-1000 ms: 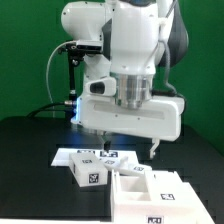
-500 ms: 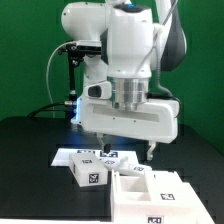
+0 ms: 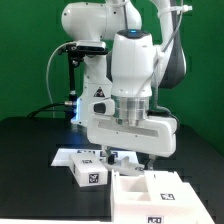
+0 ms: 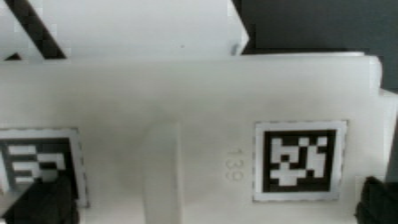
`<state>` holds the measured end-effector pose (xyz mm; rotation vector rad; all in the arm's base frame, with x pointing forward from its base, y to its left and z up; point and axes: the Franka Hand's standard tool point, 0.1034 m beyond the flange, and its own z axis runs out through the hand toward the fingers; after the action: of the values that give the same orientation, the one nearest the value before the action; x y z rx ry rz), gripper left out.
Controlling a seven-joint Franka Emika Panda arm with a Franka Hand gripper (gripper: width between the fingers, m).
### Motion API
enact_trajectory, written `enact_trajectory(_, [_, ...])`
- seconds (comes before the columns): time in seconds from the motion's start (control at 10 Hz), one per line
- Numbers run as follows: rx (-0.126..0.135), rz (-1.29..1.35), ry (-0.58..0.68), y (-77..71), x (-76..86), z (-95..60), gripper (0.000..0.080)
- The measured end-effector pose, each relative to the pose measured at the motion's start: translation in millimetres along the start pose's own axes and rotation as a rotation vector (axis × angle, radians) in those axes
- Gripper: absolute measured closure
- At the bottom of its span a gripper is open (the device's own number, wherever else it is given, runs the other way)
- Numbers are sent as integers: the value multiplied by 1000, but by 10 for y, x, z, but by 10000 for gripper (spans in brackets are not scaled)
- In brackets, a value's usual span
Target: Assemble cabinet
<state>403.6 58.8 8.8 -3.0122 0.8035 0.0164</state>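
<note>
The cabinet [image 3: 150, 196] is a large white box with open compartments and a tag on its front, at the exterior view's lower right. My gripper [image 3: 130, 159] is low over the table behind it, open and holding nothing. In the wrist view a white tagged face of a piece behind the cabinet [image 4: 178, 110] fills the picture. One dark fingertip [image 4: 43, 204] shows at one edge of it and the other fingertip shows at the opposite edge. The gripper [image 4: 210, 206] is spread wide over that face. I cannot tell whether the fingers touch it.
A small white tagged block [image 3: 88, 172] lies to the exterior view's left of the cabinet. The marker board [image 3: 82, 153] lies flat behind it on the black table. The arm's base and a black stand rise at the back.
The arm has come down and turned. The gripper has moved lower behind the cabinet, staying open.
</note>
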Motion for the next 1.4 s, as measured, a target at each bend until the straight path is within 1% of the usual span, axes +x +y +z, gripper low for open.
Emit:
enact_trajectory(0.1, [0, -3, 0, 0, 0, 0, 2])
enact_trajectory(0.2, [0, -6, 0, 0, 0, 0, 114])
enact_trajectory(0.3, [0, -11, 0, 0, 0, 0, 266])
enact_trajectory(0.4, [0, -16, 0, 0, 0, 0, 266])
enact_trajectory(0.5, [0, -21, 0, 0, 0, 0, 468])
enact_trajectory(0.6, [0, -23, 0, 0, 0, 0, 468])
enact_trajectory(0.7, [0, -25, 0, 0, 0, 0, 667])
enact_trajectory(0.8, [1, -28, 1, -3, 2, -3, 737])
enact_trajectory(1.0, [2, -43, 2, -12, 4, -9, 737])
enact_trajectory(1.1, [8, -122, 7, -76, -1, -43, 737])
enact_trajectory(1.2, [20, -210, 13, -150, 7, -136, 737])
enact_trajectory(1.3, [29, -236, 8, -229, -11, -255, 737])
enact_trajectory(1.4, [30, -333, 5, -332, -60, -380, 737])
